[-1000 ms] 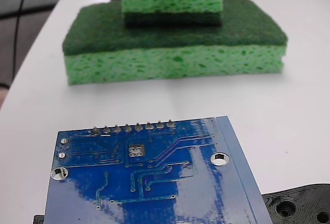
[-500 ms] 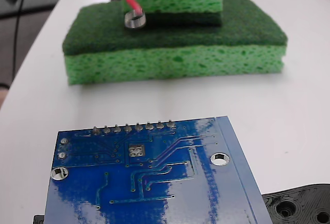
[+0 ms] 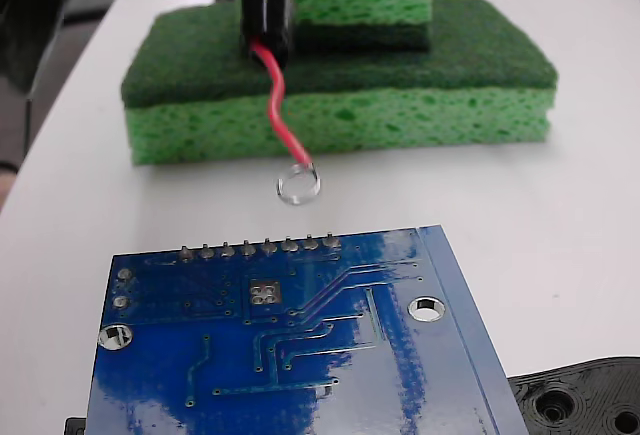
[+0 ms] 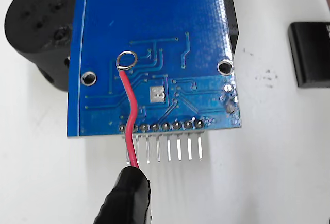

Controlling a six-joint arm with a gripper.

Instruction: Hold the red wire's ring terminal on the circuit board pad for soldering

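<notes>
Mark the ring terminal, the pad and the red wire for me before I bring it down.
ring terminal (image 3: 298,186): fixed view, on its silver rim.
pad (image 4: 157,93): wrist view, centre of the silvery square.
red wire (image 4: 131,112): wrist view, mid-length of the red insulation.

Glossy black tool (image 4: 126,198), narrow tip

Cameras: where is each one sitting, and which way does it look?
Fixed view: low by the table's near edge, looking across the blue board toward the green sponges; the gripper comes down at the top, holding the red wire.
Wrist view: rides on the arm, looking down on the board; only the black sleeve shows at the bottom.
Both show the board, wire, ring and square pad.
</notes>
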